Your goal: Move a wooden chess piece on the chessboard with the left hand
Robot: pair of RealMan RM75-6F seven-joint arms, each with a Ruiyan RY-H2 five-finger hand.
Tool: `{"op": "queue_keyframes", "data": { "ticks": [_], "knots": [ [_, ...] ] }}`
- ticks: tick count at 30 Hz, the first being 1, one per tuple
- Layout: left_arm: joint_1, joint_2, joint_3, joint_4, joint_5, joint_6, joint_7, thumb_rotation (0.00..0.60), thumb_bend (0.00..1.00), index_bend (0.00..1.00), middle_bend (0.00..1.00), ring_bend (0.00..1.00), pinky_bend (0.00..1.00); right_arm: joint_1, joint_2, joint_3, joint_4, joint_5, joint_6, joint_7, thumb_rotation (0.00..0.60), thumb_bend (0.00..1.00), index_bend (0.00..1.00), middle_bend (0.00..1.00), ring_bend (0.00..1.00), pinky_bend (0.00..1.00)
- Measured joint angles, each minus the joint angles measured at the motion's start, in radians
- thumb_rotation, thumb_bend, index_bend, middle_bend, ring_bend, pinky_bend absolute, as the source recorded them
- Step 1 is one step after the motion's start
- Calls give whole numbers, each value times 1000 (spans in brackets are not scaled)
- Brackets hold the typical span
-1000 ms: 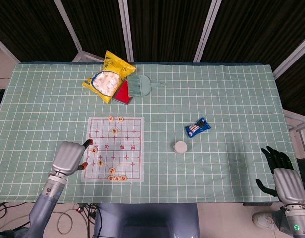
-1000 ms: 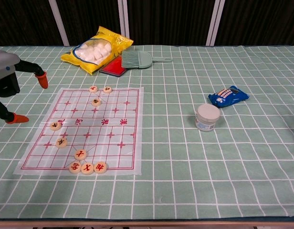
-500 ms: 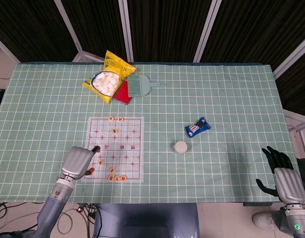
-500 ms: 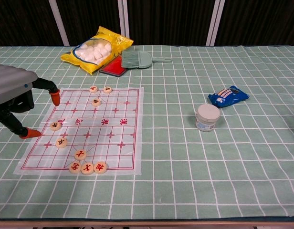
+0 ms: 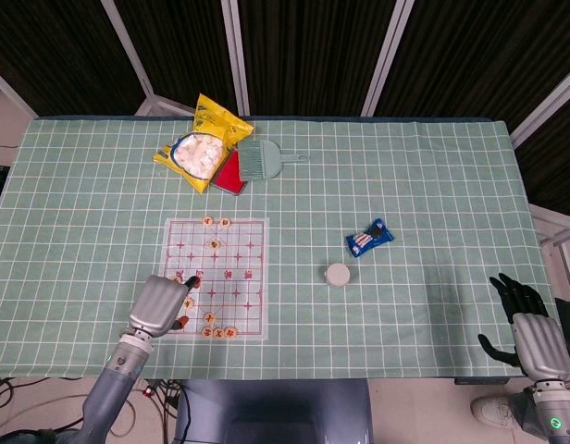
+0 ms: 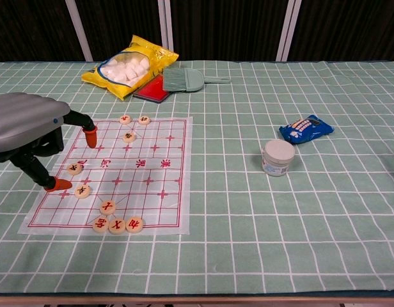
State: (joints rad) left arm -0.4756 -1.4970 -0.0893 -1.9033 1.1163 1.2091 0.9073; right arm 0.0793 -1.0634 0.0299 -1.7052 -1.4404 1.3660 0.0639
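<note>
Left hand over chessboard, fingers apart, seemingly empty; wooden chess piece between thumb and fingertip, untouched.

Nine chess pieces, one chessboard, one jar.

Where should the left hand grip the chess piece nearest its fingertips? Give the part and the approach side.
Pinch the chess piece across its round rim, coming from above. It is a low flat disc lying face up on the chessboard, so only its edge offers purchase. The left hand hovers open over it.
</note>
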Motion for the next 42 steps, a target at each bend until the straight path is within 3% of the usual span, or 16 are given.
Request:
{"op": "queue_keyframes", "data": {
  "ticks": [14, 42],
  "knots": [
    [-36, -82, 29, -3, -27, -2, 47, 600, 121, 405, 1000, 977, 1000, 0, 2, 0, -5, 3, -2, 4, 600, 339, 0, 0, 0, 0],
    [-53, -239, 61, -8, -105, 103, 177, 600, 120, 418, 1000, 986, 1000, 1, 8, -2, -11, -1, -7, 21, 600, 338, 0, 0, 0, 0]
  ]
}}
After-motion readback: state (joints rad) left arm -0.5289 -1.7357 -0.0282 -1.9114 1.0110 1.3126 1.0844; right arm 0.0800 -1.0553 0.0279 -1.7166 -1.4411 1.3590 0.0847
